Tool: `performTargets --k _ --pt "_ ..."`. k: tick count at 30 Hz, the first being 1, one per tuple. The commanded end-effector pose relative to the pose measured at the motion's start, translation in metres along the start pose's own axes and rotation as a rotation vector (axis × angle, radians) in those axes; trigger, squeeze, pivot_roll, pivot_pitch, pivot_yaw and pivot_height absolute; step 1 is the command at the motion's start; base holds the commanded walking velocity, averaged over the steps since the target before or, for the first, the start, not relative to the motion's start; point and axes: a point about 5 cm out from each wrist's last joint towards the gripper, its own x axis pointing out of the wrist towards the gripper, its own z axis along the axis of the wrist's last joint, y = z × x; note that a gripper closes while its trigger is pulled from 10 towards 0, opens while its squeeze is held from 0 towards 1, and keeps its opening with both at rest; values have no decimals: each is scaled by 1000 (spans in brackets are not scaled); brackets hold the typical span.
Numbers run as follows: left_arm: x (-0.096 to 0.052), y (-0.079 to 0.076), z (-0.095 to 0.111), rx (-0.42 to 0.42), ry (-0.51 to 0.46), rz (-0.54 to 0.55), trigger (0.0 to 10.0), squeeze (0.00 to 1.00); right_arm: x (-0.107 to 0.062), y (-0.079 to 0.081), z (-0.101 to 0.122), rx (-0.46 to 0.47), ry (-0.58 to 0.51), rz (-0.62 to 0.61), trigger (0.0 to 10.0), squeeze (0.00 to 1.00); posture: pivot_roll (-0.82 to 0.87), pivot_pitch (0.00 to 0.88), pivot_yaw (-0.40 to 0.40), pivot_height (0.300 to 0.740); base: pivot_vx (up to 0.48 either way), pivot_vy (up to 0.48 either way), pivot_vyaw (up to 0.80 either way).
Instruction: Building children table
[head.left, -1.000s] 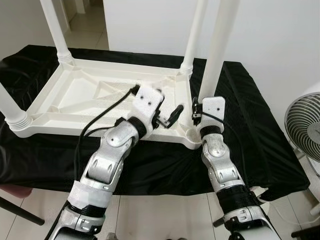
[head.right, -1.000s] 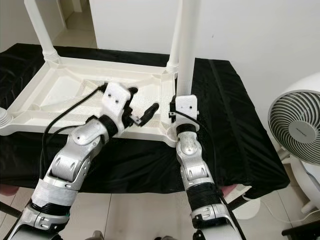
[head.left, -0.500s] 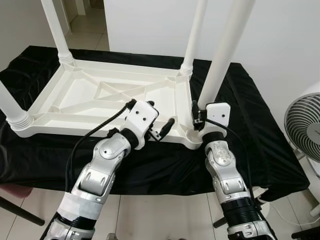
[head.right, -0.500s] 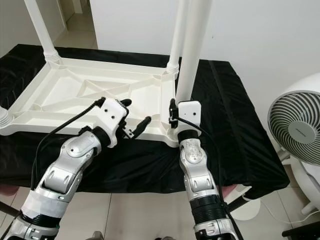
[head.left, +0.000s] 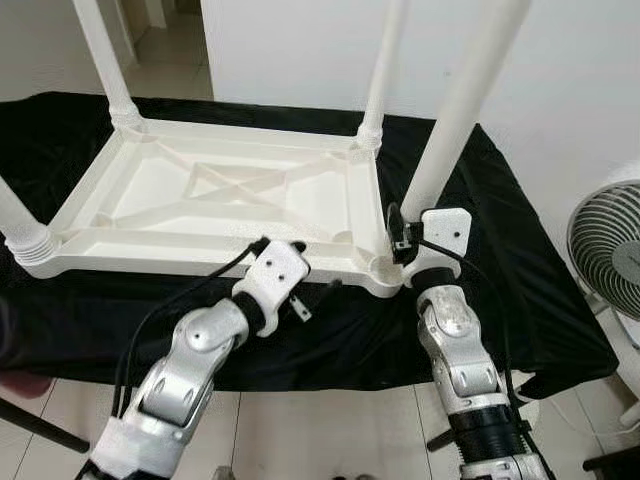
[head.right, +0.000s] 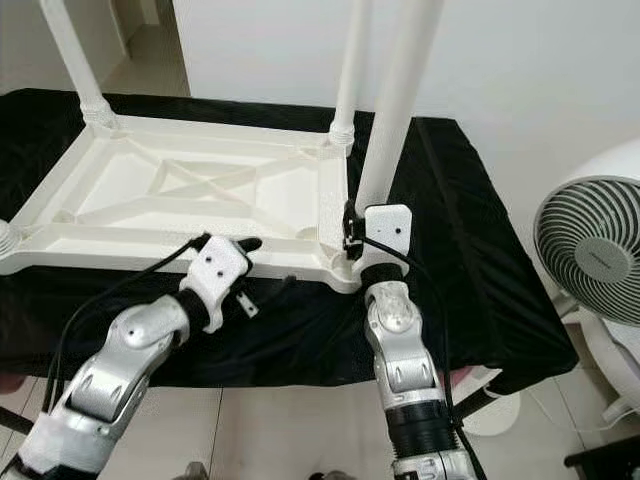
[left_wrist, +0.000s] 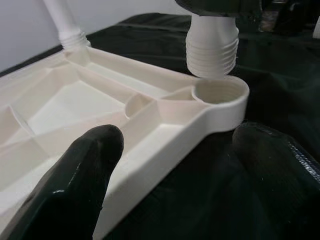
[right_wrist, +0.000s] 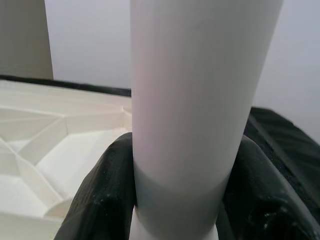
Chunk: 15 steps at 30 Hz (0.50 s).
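Note:
A white plastic table top (head.left: 130, 252) lies upside down on a black-covered table. Legs stand in three of its corners: far left (head.left: 100, 50), far right (head.left: 385, 60) and near left (head.left: 15, 215). My right gripper (head.left: 400, 235) is shut on the fourth leg (head.left: 465, 100), low on its shaft, and the leg leans to the right at its top. Its threaded end (left_wrist: 212, 47) hangs just above the near right corner socket (left_wrist: 217, 92), apart from it. My left gripper (head.left: 312, 268) is open at the top's near edge, left of that socket, with nothing between its fingers (left_wrist: 80, 185).
The black cloth (head.left: 540, 280) covers the work table to its edges. A white standing fan (head.left: 608, 240) is close on the right beside the table. White walls rise behind, with a doorway at the far left.
My left gripper has drawn back from over the table top to its near edge and sunk lower. The held leg has tilted further to the right.

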Motion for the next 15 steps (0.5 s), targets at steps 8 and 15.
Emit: performTargets --k 8,15 --pt "0 -13 3 -17 5 -125 10000 0 -6 2 -2 9 24 32 10000 0 116 94 -38 740 0 0 0" --pt "0 -16 5 -16 2 -140 10000 0 -8 10 -4 19 48 83 10000 0 117 91 -37 740 0 0 0"
